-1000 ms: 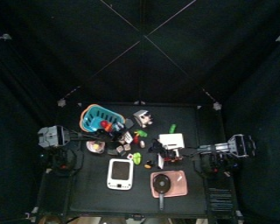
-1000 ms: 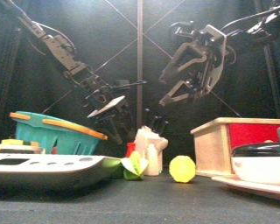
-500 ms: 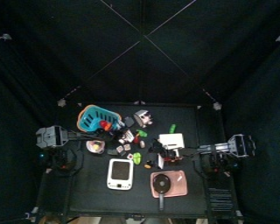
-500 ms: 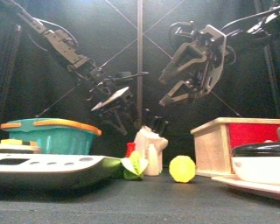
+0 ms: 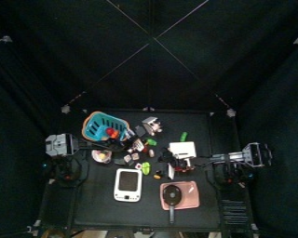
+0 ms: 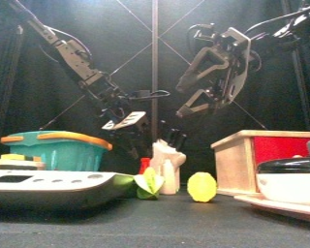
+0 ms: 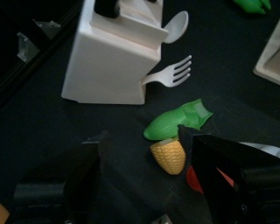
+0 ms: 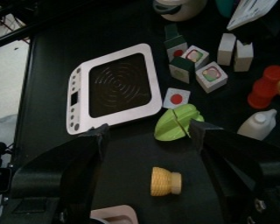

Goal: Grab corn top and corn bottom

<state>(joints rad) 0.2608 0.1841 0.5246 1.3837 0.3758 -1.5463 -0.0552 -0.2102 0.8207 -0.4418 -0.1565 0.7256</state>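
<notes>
The corn comes in 2 pieces, and they lie apart on the table. The corn bottom (image 7: 170,157), a short yellow kernel stub, sits in the lower middle of the left wrist view, framed by the jaws of the left gripper (image 7: 149,166). Touching it, toward the frame's centre, lies a green husk piece (image 7: 178,121), its long axis running diagonally up to the right. Beyond that stands a white utensil block (image 7: 108,57) with a white fork (image 7: 171,72) at its side.

A green star-shaped fruit, cut in two and not part of the corn, lies near the centre of the right wrist view, between the jaws of the right gripper (image 8: 149,140). A second yellow stub (image 8: 166,180) lies below it, apart from it, and a white induction cooktop (image 8: 111,84) sits to the upper left. I cannot tell for certain which stub the green husk piece belongs to.

Both grippers are spread wide and hold nothing. In the front view the left gripper (image 6: 125,108) hangs left of centre, lower than the right gripper (image 6: 209,77), and both are well above the yellow piece (image 6: 201,186) at the table's front.

My judgement: the left arm is nearer its target and lined up over the stub, so a straight descent should serve.
</notes>
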